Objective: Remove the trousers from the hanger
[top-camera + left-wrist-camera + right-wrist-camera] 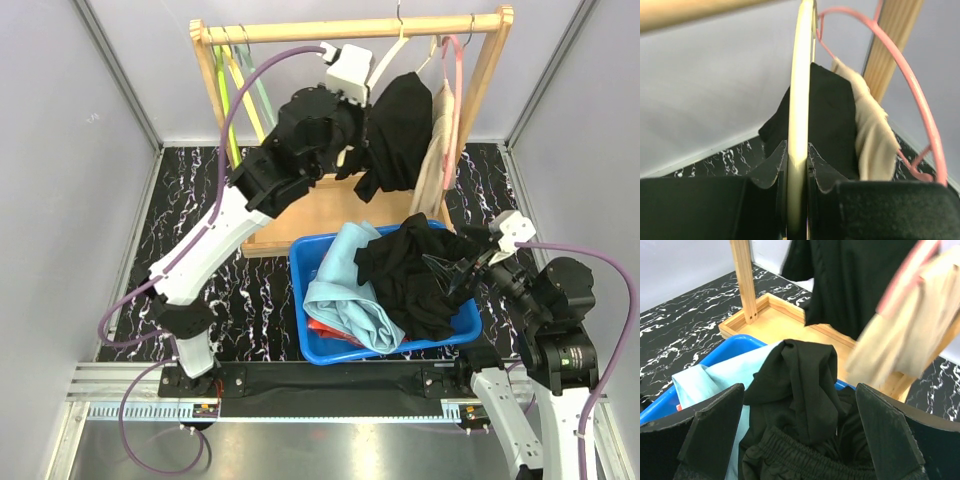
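A black pair of trousers [400, 125] hangs on a cream hanger [799, 100] on the wooden rack. Beside it a beige pair [437, 150] hangs on a pink hanger [910, 85]. My left gripper [799, 165] is shut on the cream hanger's arm, just left of the hanging black pair [832, 120]. The blue bin [310, 265] holds a light blue pair [345, 290], a second black pair [415, 280] and a red pair [325, 333], mostly buried. My right gripper [800, 405] is open and empty, above the binned black pair [805, 390].
The wooden rack's top rail [350, 30] spans the back, and its base tray [300, 210] lies behind the bin. Empty yellow and green hangers [235, 90] hang at the rail's left end. Grey walls close in both sides.
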Motion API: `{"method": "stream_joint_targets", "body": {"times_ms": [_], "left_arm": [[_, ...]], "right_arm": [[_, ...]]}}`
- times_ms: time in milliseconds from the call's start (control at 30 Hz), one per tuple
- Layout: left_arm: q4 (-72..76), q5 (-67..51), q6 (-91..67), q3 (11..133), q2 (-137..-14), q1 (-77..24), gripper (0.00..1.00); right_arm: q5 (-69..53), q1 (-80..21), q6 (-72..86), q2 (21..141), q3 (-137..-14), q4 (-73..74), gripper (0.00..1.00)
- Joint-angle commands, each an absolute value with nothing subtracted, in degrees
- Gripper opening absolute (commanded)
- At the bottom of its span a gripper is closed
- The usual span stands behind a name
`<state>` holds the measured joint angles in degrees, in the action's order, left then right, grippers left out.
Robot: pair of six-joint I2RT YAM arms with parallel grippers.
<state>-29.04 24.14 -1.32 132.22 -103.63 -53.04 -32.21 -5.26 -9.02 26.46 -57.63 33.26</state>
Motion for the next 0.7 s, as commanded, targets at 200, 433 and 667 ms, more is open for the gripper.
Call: {"method": "stream_joint_targets", "body": {"times_ms": [200, 433, 667], "left_arm": [[-15.0, 27.8, -3.3, 126.9, -92.8, -50.5, 0.00], [-14.9, 28.2, -4.4, 121.7, -87.9, -50.4, 0.00], [-15.0, 27.3, -6.3, 116.1, -82.6, -50.5, 0.00]], "right_arm": [[-45.2, -5.0, -13.1, 32.8, -61.3, 27.9, 1.00], [-51.6, -5.0, -17.6, 41.6, -66.8, 26.9, 1.00], [-55.2, -5.2, -17.8, 48.7, -71.1, 23.8, 1.00]]}}
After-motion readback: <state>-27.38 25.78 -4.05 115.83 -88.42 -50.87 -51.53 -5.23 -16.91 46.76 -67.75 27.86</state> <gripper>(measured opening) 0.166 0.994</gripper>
